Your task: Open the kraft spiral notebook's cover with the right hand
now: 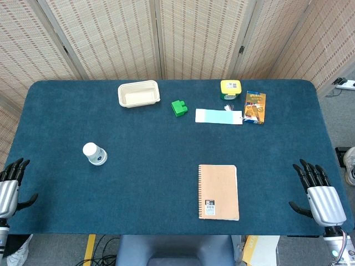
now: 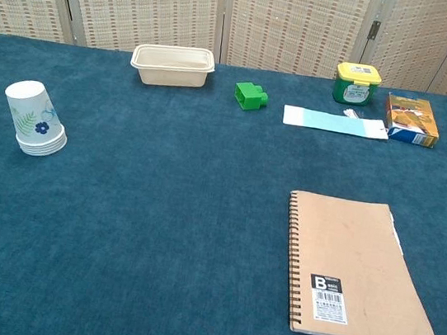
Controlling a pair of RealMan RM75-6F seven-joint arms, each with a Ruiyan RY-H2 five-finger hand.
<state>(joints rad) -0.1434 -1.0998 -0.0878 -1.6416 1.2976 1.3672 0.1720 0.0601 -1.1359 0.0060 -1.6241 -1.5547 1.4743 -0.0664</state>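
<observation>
Kraft spiral notebook (image 1: 218, 192) lies flat on the blue table (image 1: 138, 183), cover closed, spiral binding along its left edge, black-and-white label at the cover's lower left. It sits near the table's front edge, right of centre. In chest view a sliver of white pages pokes out under the cover at the lower right corner; label print too small to read.

Right hand (image 1: 317, 191) is at the table's right front edge, well right of the notebook & not touching it, fingers apart, holding nothing. Its wrist is cut off by the bottom of head view. Left hand (image 1: 10, 185) is at the left front edge, far left of the notebook, fingers also spread, nothing held; partly cropped by the frame side. Neither hand shows in chest view.

Behind the notebook, toward the far edge: light blue card (image 1: 218, 116), orange box (image 1: 255, 107) just right of it, yellow-lidded green jar (image 1: 231, 88) beyond both. A small whitish bit between jar & card is too small to make out. Green block (image 1: 178, 107) is left of the card, beige tray (image 1: 138, 93) further left. Paper cup stack (image 1: 95, 153) stands upside down, tilted, well left of the notebook.
</observation>
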